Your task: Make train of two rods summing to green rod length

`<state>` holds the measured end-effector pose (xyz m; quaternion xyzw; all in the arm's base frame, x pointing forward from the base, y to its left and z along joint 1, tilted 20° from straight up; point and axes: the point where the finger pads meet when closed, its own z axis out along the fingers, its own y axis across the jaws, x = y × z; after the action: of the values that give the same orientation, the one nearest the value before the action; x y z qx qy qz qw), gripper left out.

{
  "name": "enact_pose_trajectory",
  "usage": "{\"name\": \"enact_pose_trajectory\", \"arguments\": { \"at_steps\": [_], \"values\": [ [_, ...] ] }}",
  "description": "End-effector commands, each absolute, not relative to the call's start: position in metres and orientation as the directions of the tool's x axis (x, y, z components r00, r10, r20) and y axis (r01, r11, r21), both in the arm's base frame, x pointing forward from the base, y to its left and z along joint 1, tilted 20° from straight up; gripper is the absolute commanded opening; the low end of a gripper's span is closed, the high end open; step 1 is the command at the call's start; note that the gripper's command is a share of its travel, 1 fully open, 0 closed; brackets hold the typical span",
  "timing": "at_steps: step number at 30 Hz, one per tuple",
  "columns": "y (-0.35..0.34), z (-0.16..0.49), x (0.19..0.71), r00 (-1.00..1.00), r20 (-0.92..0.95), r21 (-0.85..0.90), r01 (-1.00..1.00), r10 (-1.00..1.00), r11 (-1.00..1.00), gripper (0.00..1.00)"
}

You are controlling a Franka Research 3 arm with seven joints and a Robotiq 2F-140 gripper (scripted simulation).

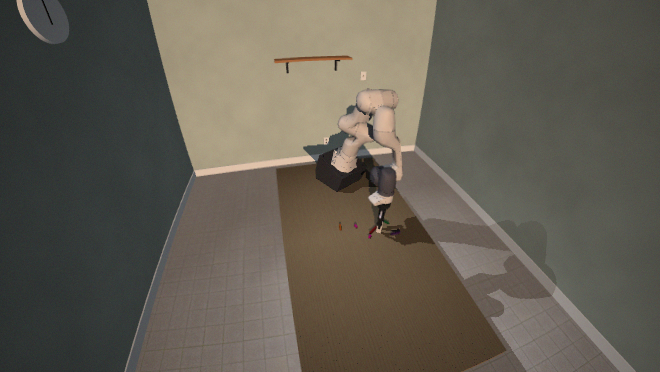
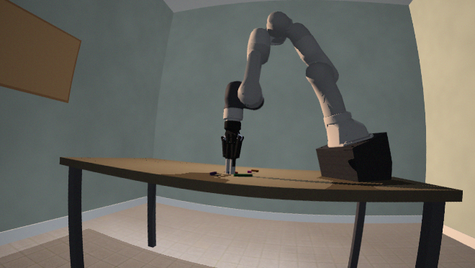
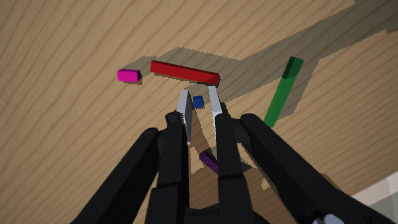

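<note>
In the wrist view my gripper (image 3: 199, 99) points down at the table with its fingers narrowly open. A small blue rod (image 3: 198, 102) lies on the table between the two fingertips, with a gap to each finger. A red rod (image 3: 185, 72) lies just beyond the tips, and a magenta rod (image 3: 128, 75) lies off its left end. A green rod (image 3: 283, 91) lies to the right. A purple rod (image 3: 209, 161) is partly hidden under the fingers. In the exterior view the gripper (image 2: 230, 172) stands low over the rods.
An orange rod (image 1: 340, 226) and another magenta rod (image 1: 355, 225) lie to the left of the group in the top view. The robot's dark base block (image 2: 354, 156) stands at the far end of the table.
</note>
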<state>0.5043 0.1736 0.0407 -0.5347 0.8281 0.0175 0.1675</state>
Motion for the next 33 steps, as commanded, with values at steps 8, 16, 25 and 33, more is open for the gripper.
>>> {"name": "enact_pose_trajectory", "arguments": {
  "at_steps": [8,16,25,33],
  "values": [
    [0.1742,0.0416,0.5064,-0.385,-0.300,-0.150,-0.884,-0.873,0.442,0.15],
    [0.1742,0.0416,0.5064,-0.385,-0.300,-0.150,-0.884,-0.873,0.442,0.15],
    [0.1742,0.0416,0.5064,-0.385,-0.300,-0.150,-0.884,-0.873,0.442,0.03],
    [0.1742,0.0416,0.5064,-0.385,-0.300,-0.150,-0.884,-0.873,0.442,0.03]
  ]
}}
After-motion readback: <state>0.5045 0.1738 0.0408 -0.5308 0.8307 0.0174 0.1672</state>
